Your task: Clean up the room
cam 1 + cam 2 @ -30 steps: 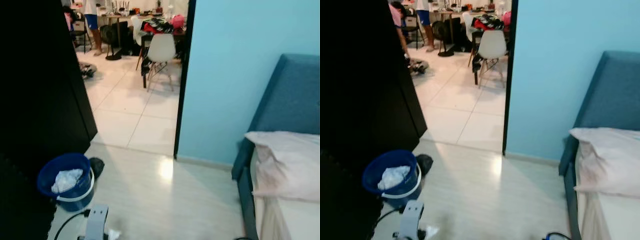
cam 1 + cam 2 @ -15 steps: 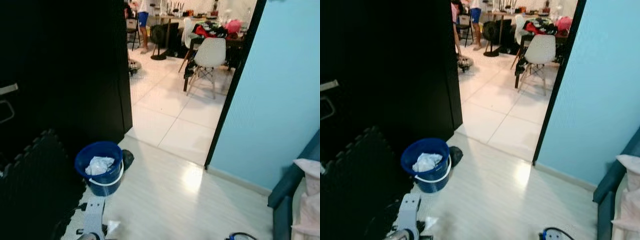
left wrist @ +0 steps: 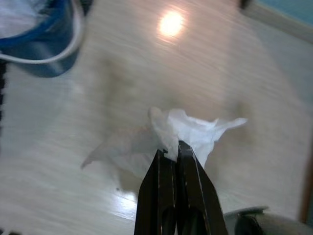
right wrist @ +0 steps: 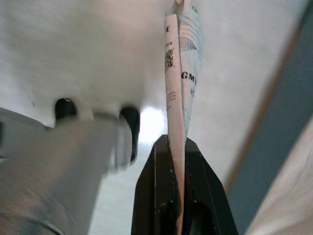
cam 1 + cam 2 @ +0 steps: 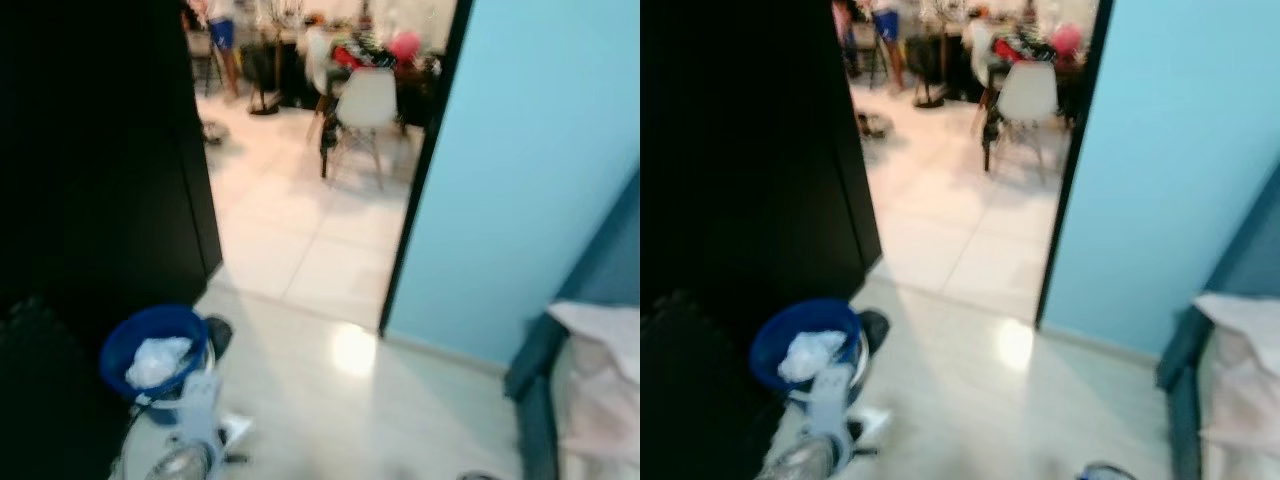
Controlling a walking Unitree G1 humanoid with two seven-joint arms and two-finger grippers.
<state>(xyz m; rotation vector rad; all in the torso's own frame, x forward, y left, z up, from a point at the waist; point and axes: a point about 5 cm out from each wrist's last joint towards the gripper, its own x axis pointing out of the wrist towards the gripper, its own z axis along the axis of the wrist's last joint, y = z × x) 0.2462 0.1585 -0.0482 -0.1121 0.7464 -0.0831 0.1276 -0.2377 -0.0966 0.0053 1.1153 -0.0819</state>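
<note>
The left tool (image 3: 172,147) has its two black fingers clamped together on a crumpled white tissue (image 3: 188,131), which hangs above the pale wood-look floor (image 3: 146,68). The right tool (image 4: 177,142) is clamped on a folded printed paper wrapper with black lettering (image 4: 179,63), held upright between its fingers, with a silver part of the robot blurred just beside it. In the head views, which are blurred, the left arm (image 5: 195,425) shows at the lower edge, near a round blue plastic bucket with a white handle (image 5: 150,345) that stands on the floor against an open black door (image 5: 100,160) and contains crumpled white material (image 5: 155,362). A small dark object (image 5: 218,333) lies touching the bucket's far side. A light blue wall (image 5: 540,170) stands to the right, with a blue bed frame (image 5: 530,360) and pale bedding (image 5: 600,390) below it. Through the doorway, a white chair (image 5: 365,105) stands on white tiles beside a cluttered tabletop (image 5: 385,55).
</note>
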